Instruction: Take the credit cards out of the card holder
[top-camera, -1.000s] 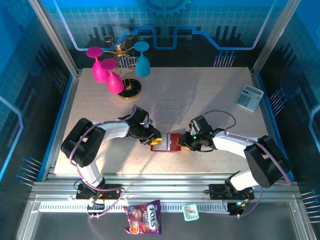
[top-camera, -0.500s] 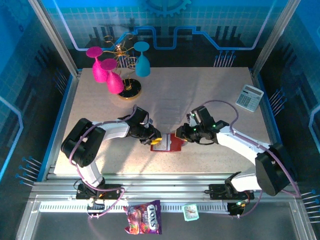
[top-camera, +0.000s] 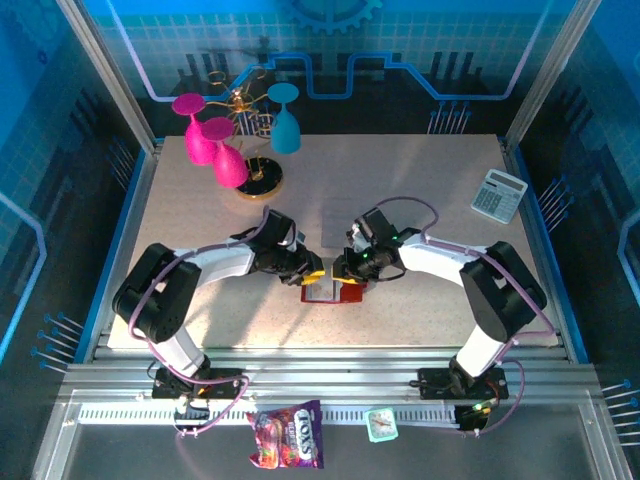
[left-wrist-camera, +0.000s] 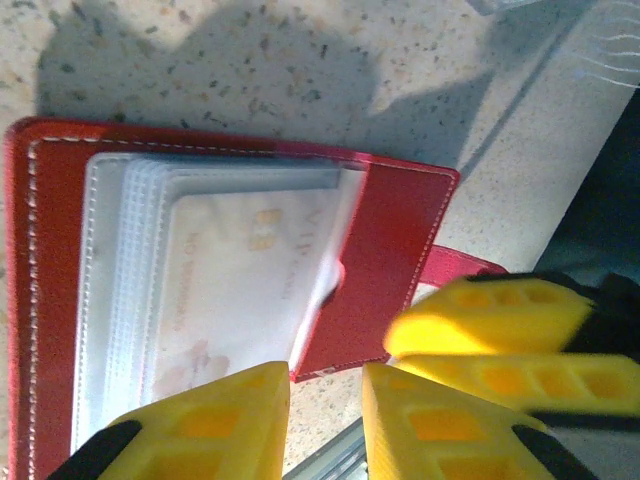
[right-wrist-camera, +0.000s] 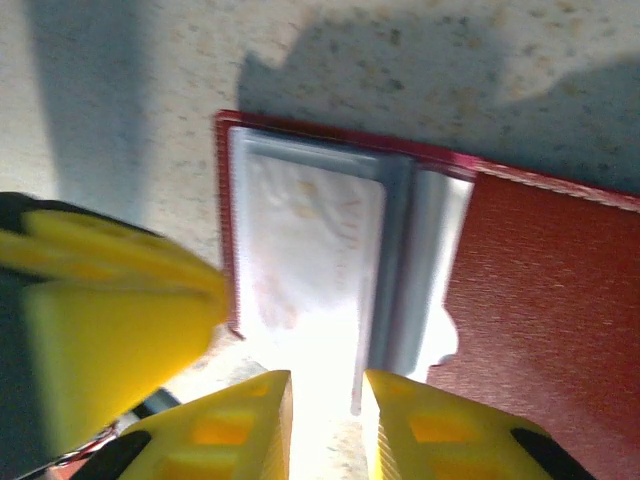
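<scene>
The red card holder (top-camera: 335, 292) lies open on the table between both arms. In the left wrist view its red flap (left-wrist-camera: 395, 240) lies flat beside clear sleeves that hold a whitish credit card (left-wrist-camera: 235, 275). My left gripper (top-camera: 312, 274) sits at the holder's left edge, jaws a narrow gap apart (left-wrist-camera: 325, 390) over bare table beside the flap's corner. My right gripper (top-camera: 345, 272) is close beside it over the holder. Its jaws (right-wrist-camera: 325, 390) stand slightly apart, and the card's (right-wrist-camera: 310, 250) glare-washed lower edge reaches into the gap. The other flap (right-wrist-camera: 545, 300) lies flat.
A grey-white calculator (top-camera: 499, 195) lies at the table's right. Pink glasses (top-camera: 215, 145) and a blue one (top-camera: 285, 122) stand on a gold rack at the back left. A sweet bag (top-camera: 287, 436) and a small packet (top-camera: 381, 424) rest on the front rail.
My right gripper has swung left across the card holder until it is next to the left gripper, and its jaws have narrowed. The left arm has barely moved.
</scene>
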